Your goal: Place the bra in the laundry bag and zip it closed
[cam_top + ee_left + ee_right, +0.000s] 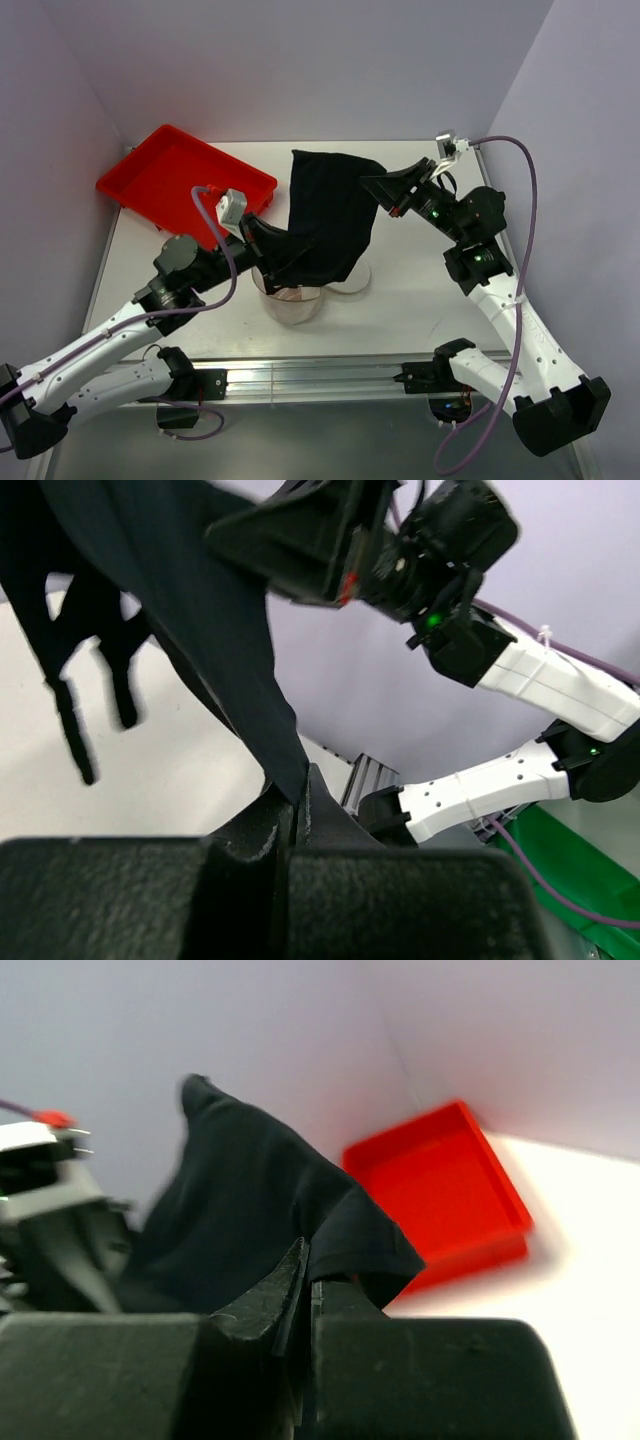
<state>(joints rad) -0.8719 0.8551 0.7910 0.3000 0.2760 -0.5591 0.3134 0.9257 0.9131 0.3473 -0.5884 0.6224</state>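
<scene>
A: Top view. The bra (pixel 325 210) hangs stretched between both arms, above the laundry bag (pixel 296 300) on the table (pixel 420 300). Left gripper (pixel 266 243) pinches its lower edge, right gripper (pixel 388 190) its upper corner
B: Left wrist?
A: Jaws clamped on a fold of the black fabric. Bag out of frame
B: Right wrist?
A: Likewise closed on the cloth, red tray (pixel 440 1180) behind
B: Progress?
A: Pick-up done, by my judgement. Insertion and zipping both left to do; whether the bag is open, cannot tell
</scene>
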